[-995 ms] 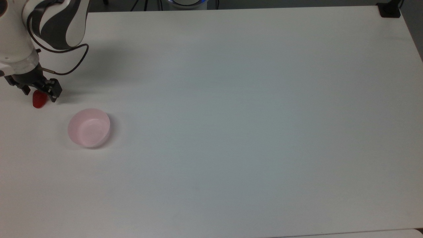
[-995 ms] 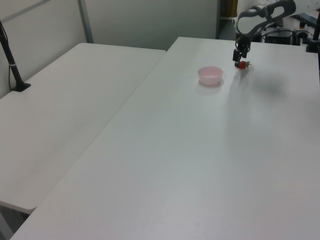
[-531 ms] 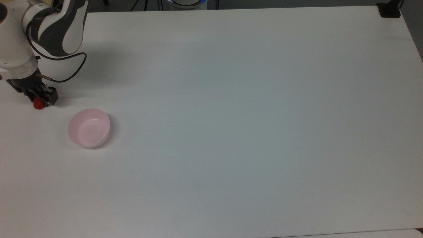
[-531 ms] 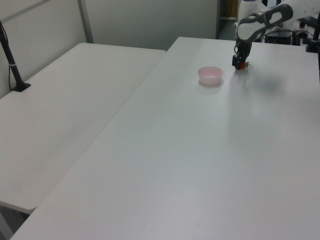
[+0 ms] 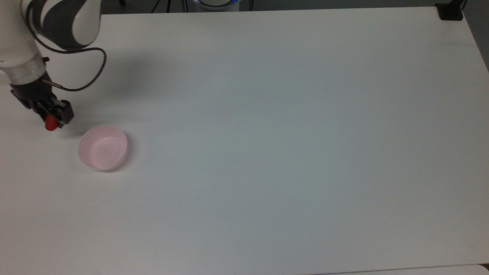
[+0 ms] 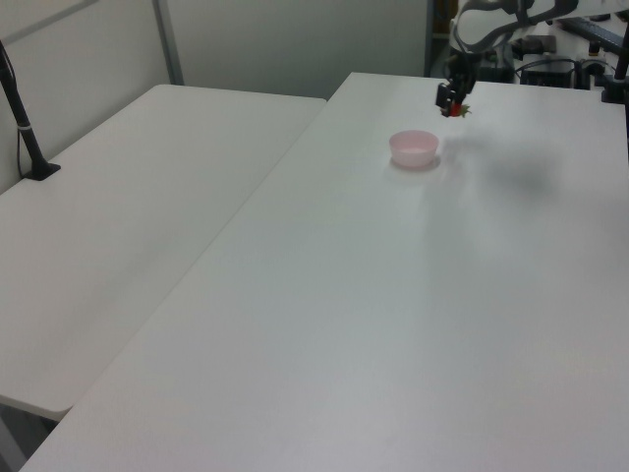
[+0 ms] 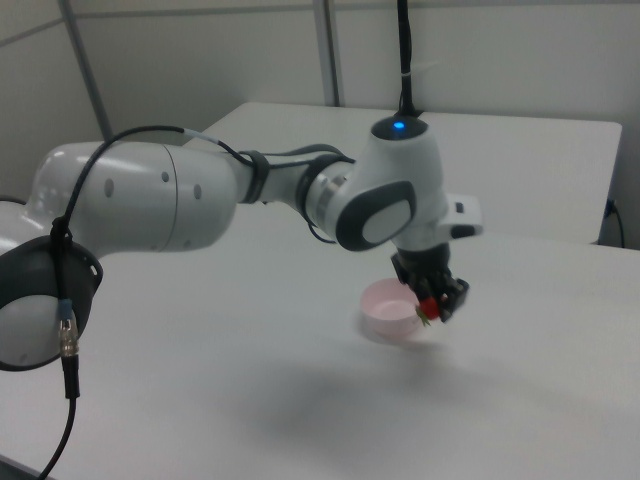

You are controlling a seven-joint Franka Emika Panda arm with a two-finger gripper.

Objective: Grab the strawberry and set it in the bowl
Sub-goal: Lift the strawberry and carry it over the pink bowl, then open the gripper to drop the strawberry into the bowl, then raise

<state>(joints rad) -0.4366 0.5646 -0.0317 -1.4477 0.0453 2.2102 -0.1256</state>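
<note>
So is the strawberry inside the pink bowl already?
No, the strawberry is pinched in the pincer, off to the top view's left of the empty bowl.

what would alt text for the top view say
A robot arm's gripper holds a red strawberry near the top view's left edge, up and left of an empty pink bowl on a white table.

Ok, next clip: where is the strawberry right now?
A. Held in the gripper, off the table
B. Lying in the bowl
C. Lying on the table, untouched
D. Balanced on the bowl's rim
A: the gripper is shut on the strawberry, and the left view shows it lifted off the table, beside the bowl and not yet in it.
</note>
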